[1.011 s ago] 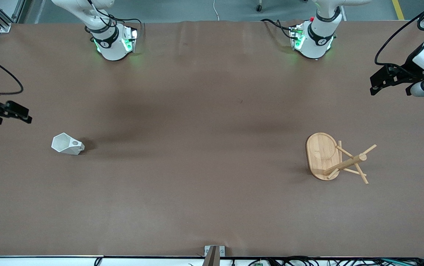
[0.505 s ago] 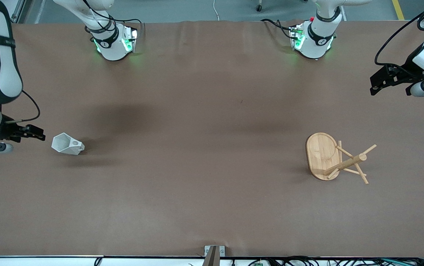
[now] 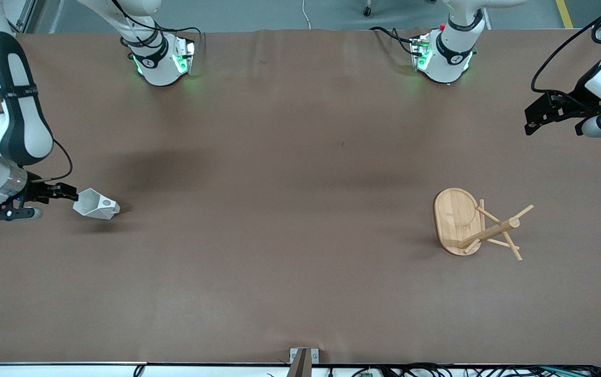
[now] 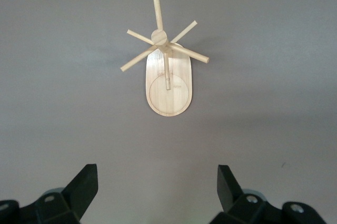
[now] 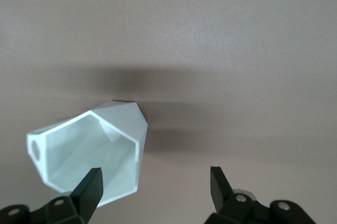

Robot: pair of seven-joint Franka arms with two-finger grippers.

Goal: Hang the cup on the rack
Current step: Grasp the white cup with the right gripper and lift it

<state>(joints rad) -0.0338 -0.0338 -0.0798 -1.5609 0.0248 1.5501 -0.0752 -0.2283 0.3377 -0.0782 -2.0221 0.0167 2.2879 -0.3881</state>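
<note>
The white faceted cup (image 3: 96, 206) lies on its side toward the right arm's end of the table, its hexagonal mouth turned to my right gripper (image 3: 74, 197). That gripper is open and still above the cup. In the right wrist view one finger (image 5: 90, 188) shows in front of the cup's (image 5: 89, 148) opening, and the rim's wall lies between the two fingers. The bamboo rack (image 3: 456, 217) stands toward the left arm's end. My left gripper (image 3: 530, 124) waits open in the air, holding nothing. It looks down on the rack (image 4: 167, 84), its gripper (image 4: 158, 182) well apart from it.
The brown table top (image 3: 290, 183) carries only the cup and the rack. The two arm bases (image 3: 162, 60) stand along the edge farthest from the front camera. Cables (image 3: 436, 370) run along the nearest edge.
My right arm has swung in from the table's end and come down toward the cup, its open fingers still above it. The cup, the rack and the left arm have not moved.
</note>
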